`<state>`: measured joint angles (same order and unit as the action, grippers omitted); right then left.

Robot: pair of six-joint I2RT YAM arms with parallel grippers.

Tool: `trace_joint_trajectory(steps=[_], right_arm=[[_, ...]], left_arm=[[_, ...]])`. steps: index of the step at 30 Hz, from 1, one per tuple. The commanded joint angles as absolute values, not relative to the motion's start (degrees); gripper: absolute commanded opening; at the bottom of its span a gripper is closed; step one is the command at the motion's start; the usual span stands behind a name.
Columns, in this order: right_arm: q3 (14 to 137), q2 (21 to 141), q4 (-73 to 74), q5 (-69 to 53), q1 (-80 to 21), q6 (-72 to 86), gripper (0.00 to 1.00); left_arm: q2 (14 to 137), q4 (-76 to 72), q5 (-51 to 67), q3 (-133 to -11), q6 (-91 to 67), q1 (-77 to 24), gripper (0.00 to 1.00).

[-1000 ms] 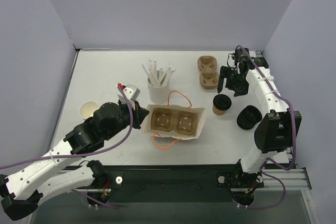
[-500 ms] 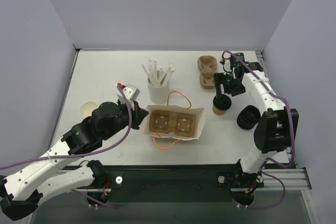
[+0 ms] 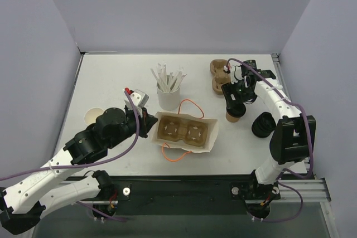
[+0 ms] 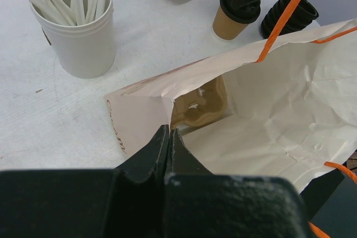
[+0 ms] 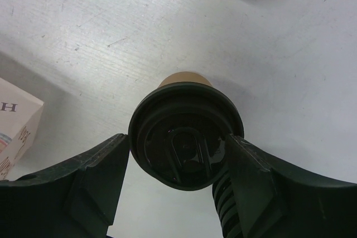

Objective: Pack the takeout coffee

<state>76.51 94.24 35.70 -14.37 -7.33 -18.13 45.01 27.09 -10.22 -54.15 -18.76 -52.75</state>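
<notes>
The takeout coffee [image 3: 235, 111], a brown paper cup with a black lid, stands on the table right of the bag. It also shows in the left wrist view [image 4: 233, 16] and the right wrist view [image 5: 186, 135]. My right gripper [image 3: 234, 100] is open just above it, one finger on each side of the lid [image 5: 178, 154]. My left gripper [image 3: 149, 124] is shut on the left rim of the white paper bag [image 3: 211, 137], holding its mouth open [image 4: 168, 133]. The bag [image 4: 273, 110] has orange handles and holds a brown cup carrier [image 4: 201, 104].
A white cup of stirrers [image 3: 167, 96] stands behind the bag. A stack of black lids [image 3: 264, 125] lies right of the coffee. Spare cup carriers [image 3: 220, 76] sit at the back. Lidless paper cups [image 3: 93, 117] lie at the left.
My right gripper has turned and come down a little over the coffee's lid. The left gripper and bag have stayed put.
</notes>
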Motion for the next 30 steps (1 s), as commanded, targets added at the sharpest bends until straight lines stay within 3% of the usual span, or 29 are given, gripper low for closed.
trace_joint_trajectory(steps=[1, 30], right_arm=[[77.70, 94.66, 37.88, -13.45, -7.38, -20.74, 0.70], [76.37, 95.80, 38.41, -13.62, -7.38, -21.71, 0.73]], left_arm=[[44.38, 26.37, -9.40, -56.78, -17.58, -52.12, 0.00], [44.03, 26.81, -9.58, -56.69, -17.84, -50.45, 0.00]])
